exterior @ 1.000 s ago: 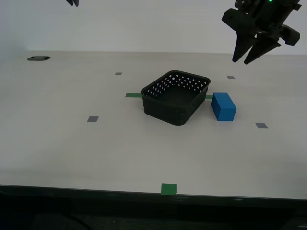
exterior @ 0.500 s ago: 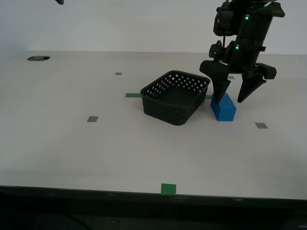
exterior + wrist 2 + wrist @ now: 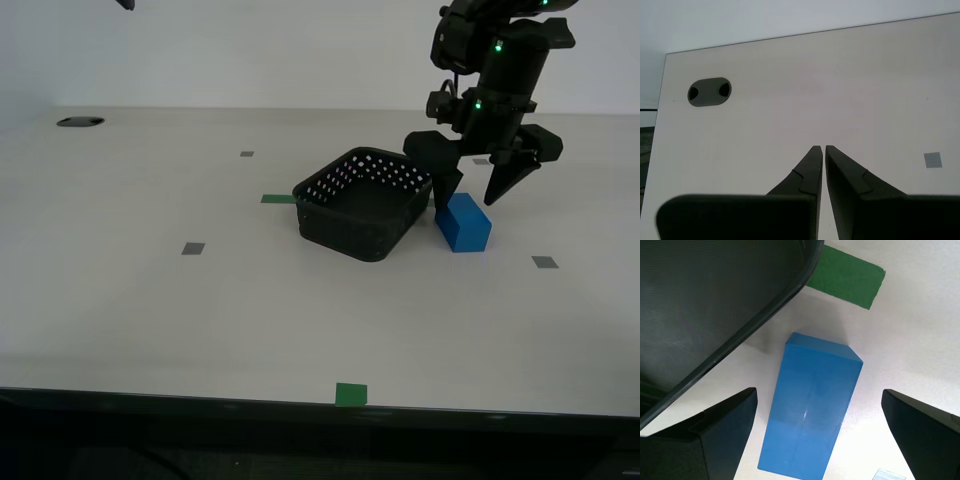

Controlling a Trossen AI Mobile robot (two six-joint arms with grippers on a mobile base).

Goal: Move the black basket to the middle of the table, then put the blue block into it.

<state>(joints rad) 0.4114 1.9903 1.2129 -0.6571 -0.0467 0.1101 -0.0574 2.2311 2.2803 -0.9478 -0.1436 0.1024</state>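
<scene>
One black basket (image 3: 365, 203) empty, blue block (image 3: 463, 222) beside

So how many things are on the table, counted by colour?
Black: 1, the black basket
Blue: 1, the blue block
Green: 2, the tape strip running behind the basket and the tape square at the front edge
Grey: 4 small square marks
Total: 8 on the table
</scene>
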